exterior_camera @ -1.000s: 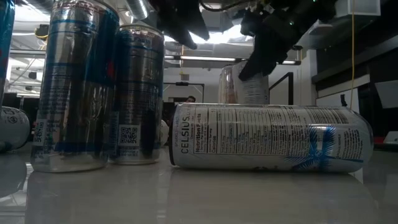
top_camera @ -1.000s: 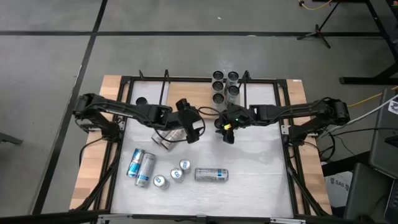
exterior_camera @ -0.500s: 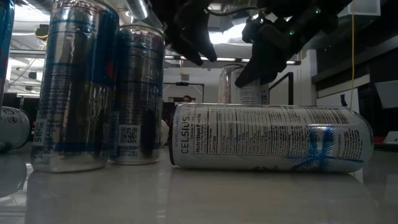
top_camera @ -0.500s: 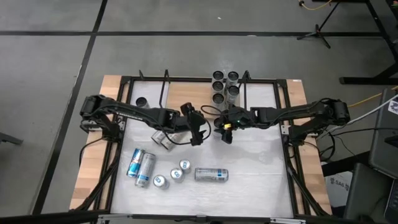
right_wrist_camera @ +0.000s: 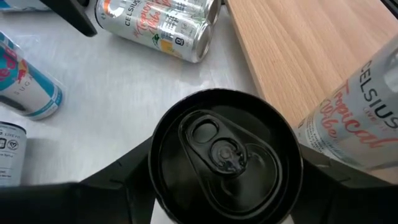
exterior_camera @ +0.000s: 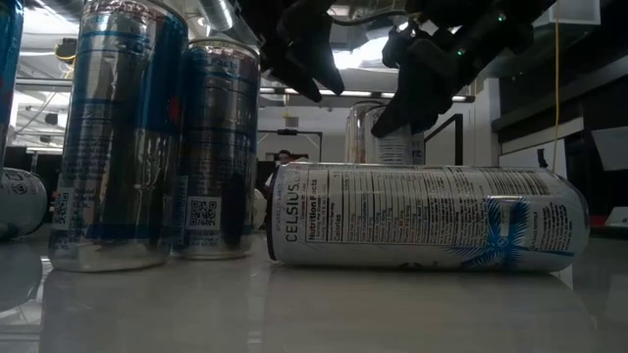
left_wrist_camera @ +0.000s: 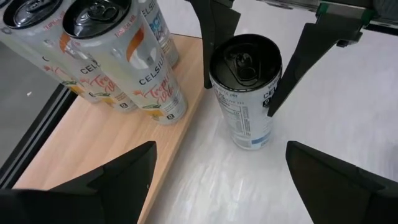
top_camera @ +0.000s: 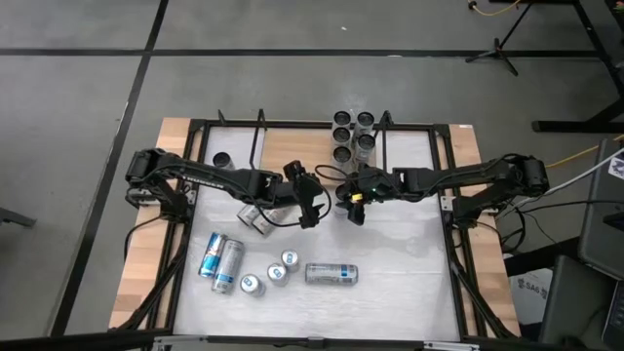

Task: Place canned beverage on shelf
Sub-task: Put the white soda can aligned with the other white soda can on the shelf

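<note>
Upright can [left_wrist_camera: 245,90] stands between the right gripper's [top_camera: 353,202] closed-in fingers [left_wrist_camera: 214,28], beside the shelf [left_wrist_camera: 93,146].

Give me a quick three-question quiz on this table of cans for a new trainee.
1. True or false: the left fingers are closed on a can.
2. Whose fingers flank the black-topped can beside the shelf? A) the left arm's B) the right fingers C) neither arm's
3. Fill in: the cans on the shelf all stand ____.

Key: 1 false, they are spread open and hold nothing. 2 B. 3 upright.
</note>
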Controlling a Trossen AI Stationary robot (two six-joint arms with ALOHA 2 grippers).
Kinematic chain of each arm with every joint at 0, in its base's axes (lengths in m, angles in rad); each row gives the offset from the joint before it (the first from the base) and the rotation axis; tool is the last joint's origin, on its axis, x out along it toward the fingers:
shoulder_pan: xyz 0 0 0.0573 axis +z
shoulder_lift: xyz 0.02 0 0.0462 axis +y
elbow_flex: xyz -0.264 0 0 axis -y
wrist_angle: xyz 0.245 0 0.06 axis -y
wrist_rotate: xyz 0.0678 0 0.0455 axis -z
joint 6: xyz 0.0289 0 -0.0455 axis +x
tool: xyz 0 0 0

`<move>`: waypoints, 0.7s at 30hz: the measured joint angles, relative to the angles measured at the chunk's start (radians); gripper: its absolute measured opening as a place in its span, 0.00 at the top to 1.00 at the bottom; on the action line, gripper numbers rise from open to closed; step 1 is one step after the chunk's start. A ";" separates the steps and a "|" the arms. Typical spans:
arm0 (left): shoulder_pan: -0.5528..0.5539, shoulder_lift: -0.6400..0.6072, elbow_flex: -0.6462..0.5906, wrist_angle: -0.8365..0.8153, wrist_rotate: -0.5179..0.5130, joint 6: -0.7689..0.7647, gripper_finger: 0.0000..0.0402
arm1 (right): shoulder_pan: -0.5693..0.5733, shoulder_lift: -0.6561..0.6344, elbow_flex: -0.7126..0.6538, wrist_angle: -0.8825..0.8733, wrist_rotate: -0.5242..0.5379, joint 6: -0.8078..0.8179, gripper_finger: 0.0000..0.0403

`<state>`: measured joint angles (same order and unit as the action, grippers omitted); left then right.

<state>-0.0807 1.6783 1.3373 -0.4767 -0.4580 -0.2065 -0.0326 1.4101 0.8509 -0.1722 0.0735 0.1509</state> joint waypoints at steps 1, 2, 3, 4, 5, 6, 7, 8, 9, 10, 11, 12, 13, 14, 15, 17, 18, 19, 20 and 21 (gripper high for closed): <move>0.000 0.000 0.000 0.000 0.000 0.000 0.13 | -0.001 0.000 0.000 0.000 -0.001 0.000 0.35; 0.000 0.000 0.000 -0.001 0.000 0.000 0.13 | -0.001 0.000 0.000 0.000 -0.002 0.000 0.35; 0.000 0.000 0.000 -0.001 0.000 0.000 0.13 | -0.001 0.000 0.000 0.000 -0.003 0.000 0.35; 0.000 0.000 0.000 0.000 0.000 0.000 0.13 | -0.001 0.000 0.000 -0.001 -0.005 0.000 0.35; 0.000 0.000 0.000 0.000 0.000 0.000 0.13 | -0.001 0.000 0.000 -0.001 -0.009 -0.001 0.35; 0.000 0.000 0.000 -0.001 0.000 0.000 0.13 | -0.001 0.000 0.000 -0.001 -0.013 -0.001 0.35; 0.000 0.000 0.000 -0.001 0.000 0.000 0.13 | -0.001 0.000 0.000 -0.001 -0.017 -0.001 0.35; 0.000 0.000 0.000 -0.001 0.000 0.000 0.13 | -0.001 0.000 0.000 -0.001 -0.024 -0.001 0.35; 0.000 0.000 0.000 -0.001 0.000 0.000 0.13 | -0.001 0.000 0.000 -0.001 -0.028 -0.001 0.35; 0.000 0.000 0.000 0.000 0.000 0.000 0.13 | -0.001 0.000 0.000 -0.001 -0.031 -0.001 0.34; 0.000 0.000 0.000 -0.001 0.000 0.000 0.13 | -0.001 0.000 0.000 -0.001 -0.032 -0.001 0.33; 0.000 0.000 0.000 -0.001 0.000 0.000 0.13 | -0.001 0.000 0.000 -0.003 -0.033 -0.001 0.32; 0.000 0.000 0.000 -0.001 0.004 0.000 0.13 | -0.001 0.000 0.000 -0.004 -0.034 0.000 0.29; 0.000 0.000 0.000 -0.001 0.008 0.000 0.13 | -0.001 0.001 -0.002 -0.010 -0.040 0.003 0.26; 0.000 0.000 0.000 -0.001 0.008 0.000 0.13 | -0.001 0.002 -0.004 -0.015 -0.047 0.003 0.23; -0.001 0.000 0.000 -0.001 0.009 0.000 0.13 | 0.000 0.004 -0.005 -0.018 -0.041 0.003 0.17; -0.001 0.000 0.000 -0.001 0.009 0.000 0.13 | 0.000 0.003 -0.005 -0.012 -0.041 0.003 0.14; -0.001 0.000 0.000 -0.001 0.010 0.000 0.13 | 0.000 0.003 -0.004 -0.010 -0.040 0.003 0.11; -0.001 0.000 0.000 0.000 0.012 -0.001 0.13 | 0.000 0.003 -0.004 -0.011 -0.040 0.003 0.09; -0.001 0.000 0.000 -0.001 0.016 -0.004 0.13 | 0.000 0.003 -0.004 -0.012 -0.040 0.003 0.08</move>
<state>-0.0814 1.6783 1.3373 -0.4774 -0.4422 -0.2109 -0.0326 1.4128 0.8471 -0.1844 0.0340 0.1537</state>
